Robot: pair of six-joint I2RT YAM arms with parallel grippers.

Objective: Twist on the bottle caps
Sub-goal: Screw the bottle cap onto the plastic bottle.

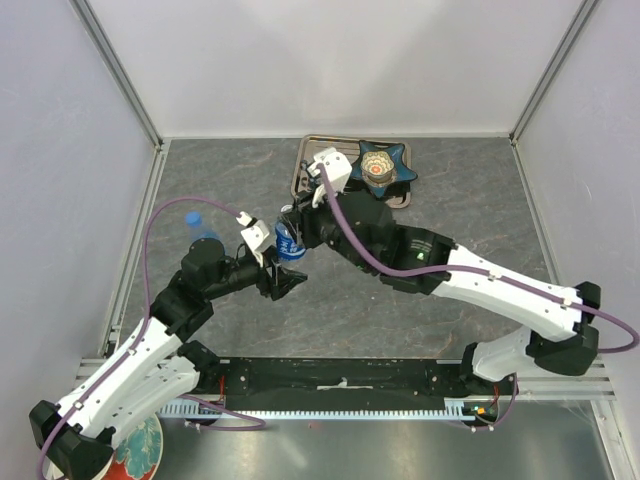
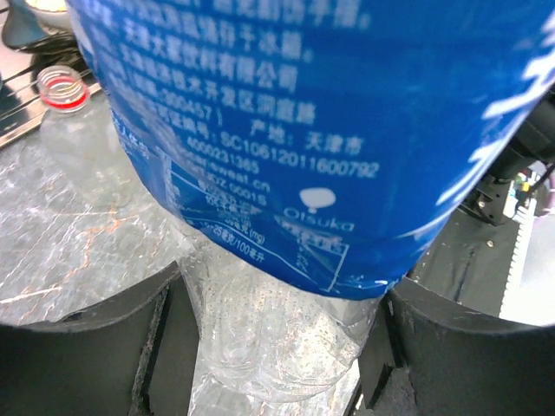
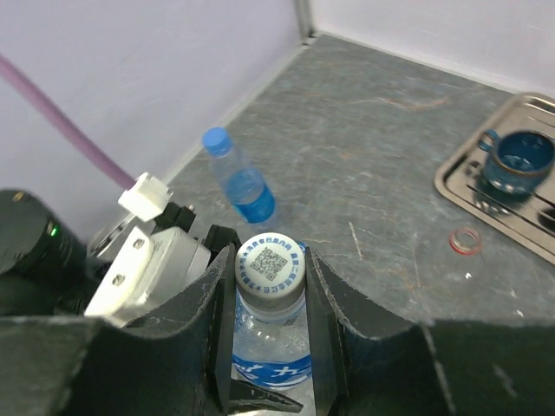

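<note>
A clear bottle with a blue label (image 1: 290, 246) is held upright above mid-table. My left gripper (image 1: 285, 275) is shut on its clear lower body (image 2: 277, 338), with a finger pressing on each side. A white cap (image 3: 270, 263) printed with a square code sits on the bottle's neck. My right gripper (image 3: 270, 277) comes from the side and is shut on this white cap. A second bottle (image 1: 203, 233) with a blue cap (image 3: 217, 139) stands to the left near the wall. A third clear bottle (image 2: 74, 143) stands uncapped, with a red ring round its neck.
A metal tray (image 1: 312, 165) at the back holds a dark blue cup (image 3: 518, 161) and a star-shaped blue dish (image 1: 385, 165). The uncapped bottle with the red ring stands on the table beside the tray. Side walls close in on both sides.
</note>
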